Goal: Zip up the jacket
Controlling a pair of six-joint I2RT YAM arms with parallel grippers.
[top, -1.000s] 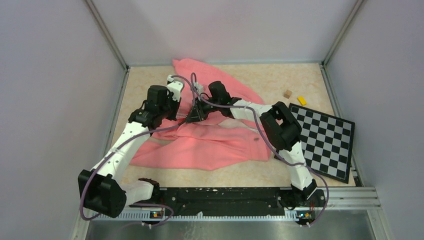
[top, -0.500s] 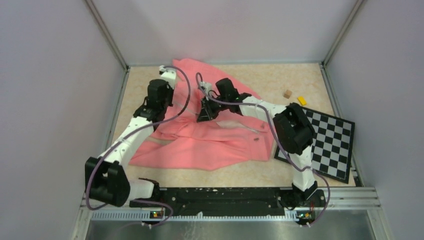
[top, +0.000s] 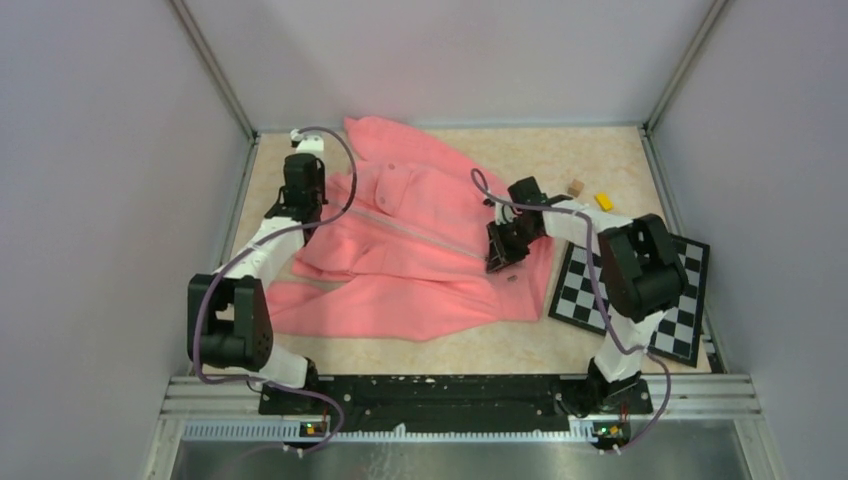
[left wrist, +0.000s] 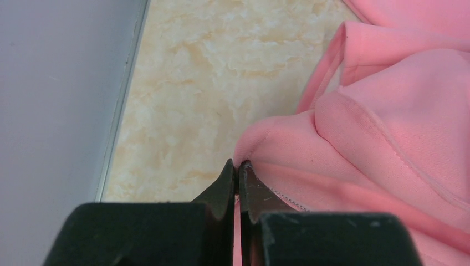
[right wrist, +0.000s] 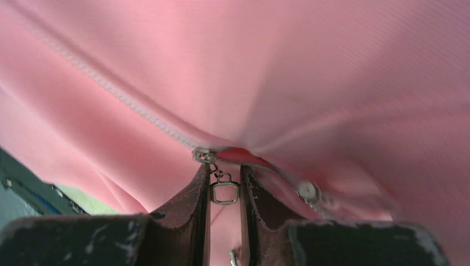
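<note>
The salmon-pink jacket (top: 420, 270) lies spread across the table, with its chest pocket flap (top: 392, 186) facing up. A closed zipper line (top: 420, 232) runs from far left to near right. My left gripper (top: 303, 208) is at the jacket's far-left end. In the left wrist view it (left wrist: 238, 166) is shut on the jacket's folded edge (left wrist: 260, 145). My right gripper (top: 494, 260) is at the zipper's right end. In the right wrist view its fingers (right wrist: 224, 178) stand narrowly on either side of the metal zipper pull (right wrist: 224, 192), just below the slider (right wrist: 204, 155).
A black-and-white checkerboard (top: 640, 285) lies on the right, partly under the right arm. A small wooden block (top: 575, 187) and a yellow block (top: 603, 201) sit behind it. Grey walls enclose the table; a metal rail (top: 238, 210) runs close beside the left gripper.
The grippers have moved apart: the left one to the far left with the jacket edge, the right one to the right with the zipper pull. The jacket front is now pulled out flat.
</note>
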